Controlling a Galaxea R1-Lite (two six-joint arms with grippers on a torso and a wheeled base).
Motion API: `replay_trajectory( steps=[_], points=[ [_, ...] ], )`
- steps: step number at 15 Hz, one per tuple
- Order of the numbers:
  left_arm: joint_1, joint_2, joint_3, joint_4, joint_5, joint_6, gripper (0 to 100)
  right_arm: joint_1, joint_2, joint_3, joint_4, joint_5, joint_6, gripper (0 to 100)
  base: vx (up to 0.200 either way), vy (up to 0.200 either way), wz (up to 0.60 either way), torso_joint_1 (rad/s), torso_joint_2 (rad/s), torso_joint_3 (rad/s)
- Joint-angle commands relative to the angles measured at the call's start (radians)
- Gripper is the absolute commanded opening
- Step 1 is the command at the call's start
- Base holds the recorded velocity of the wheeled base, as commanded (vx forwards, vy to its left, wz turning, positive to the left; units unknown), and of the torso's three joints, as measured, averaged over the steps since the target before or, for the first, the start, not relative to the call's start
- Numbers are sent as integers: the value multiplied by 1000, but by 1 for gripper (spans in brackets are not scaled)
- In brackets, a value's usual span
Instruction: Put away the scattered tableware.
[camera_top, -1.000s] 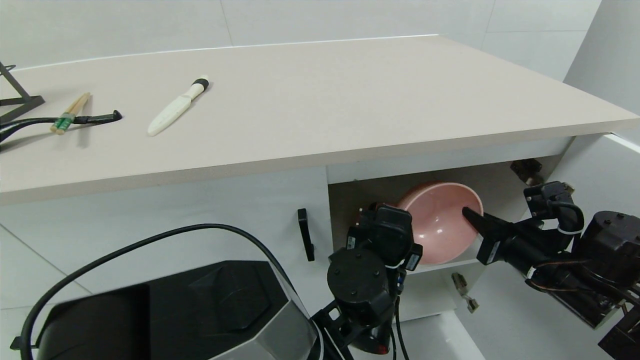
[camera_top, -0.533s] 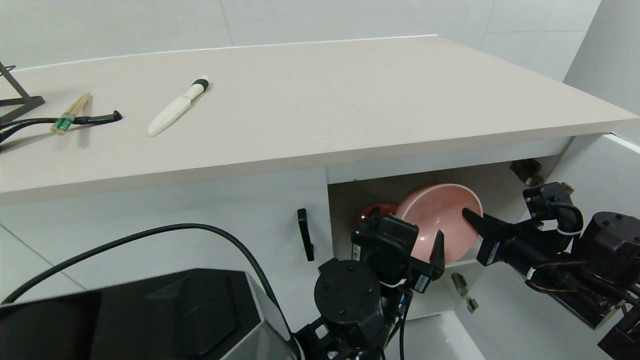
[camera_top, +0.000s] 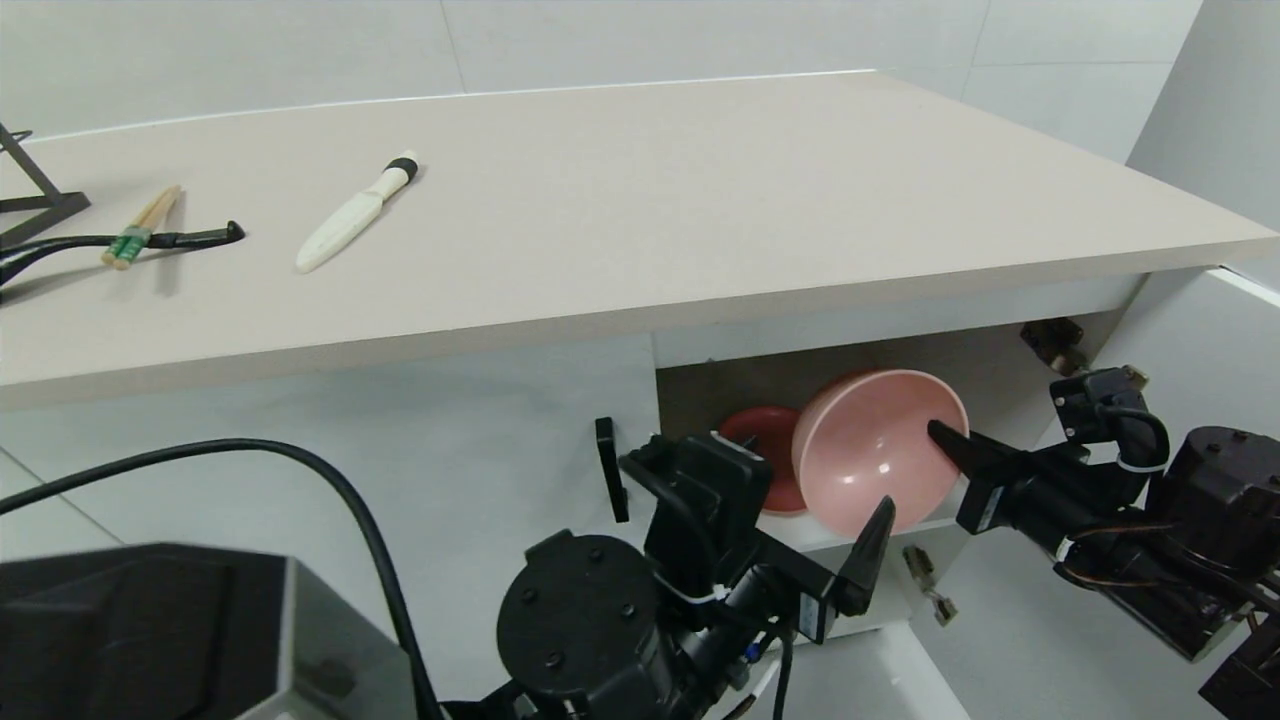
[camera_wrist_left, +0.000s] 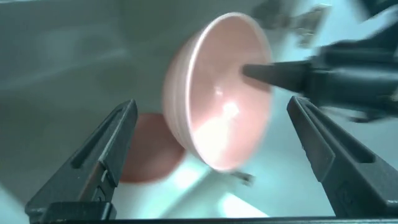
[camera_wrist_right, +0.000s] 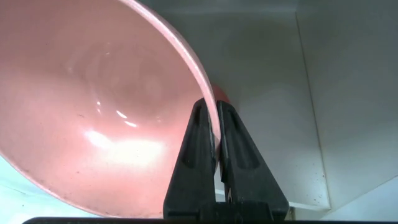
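The cupboard (camera_top: 690, 385) is open so dishes can go in. The pink bowl (camera_top: 870, 450) stands tipped inside because the right pincer (camera_top: 935, 430) is pinched tight on its rim. A red dish (camera_top: 757, 432) sits just past the left pincer (camera_wrist_left: 211, 109), which is wide apart. The left pincer has backed out since before, and the right one has stayed put.
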Motion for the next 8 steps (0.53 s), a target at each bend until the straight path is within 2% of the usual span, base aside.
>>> replay_trajectory(
  steps=[1,2,3,4,5,6,7,8],
  points=[
    [-20,-152,138,-2,-63,-64,100,-1,1,1,-1,0,8,0,0,0,0,0,0,0],
    [-32,-201,205,-2,-102,-72,100,-1,1,1,-1,-1,11,0,0,0,0,0,0,0],
    [-35,-210,219,-2,-105,-72,100,-1,1,2,-1,0,13,0,0,0,0,0,0,0],
    [-64,-302,342,-2,-155,-72,100,0,1,15,-1,-1,14,0,0,0,0,0,0,0],
    [-72,-364,421,-2,-220,-69,100,0,5,22,-1,-1,16,0,0,0,0,0,0,0],
    [-64,-434,519,-2,-312,-64,100,2,12,28,-1,-1,17,0,0,0,0,0,0,0],
    [-51,-466,567,-2,-358,-64,100,2,15,28,-1,-1,19,0,0,0,0,0,0,0],
    [35,-526,639,-2,-476,-64,100,2,23,27,-1,-1,28,0,0,0,0,0,0,0]
  ],
)
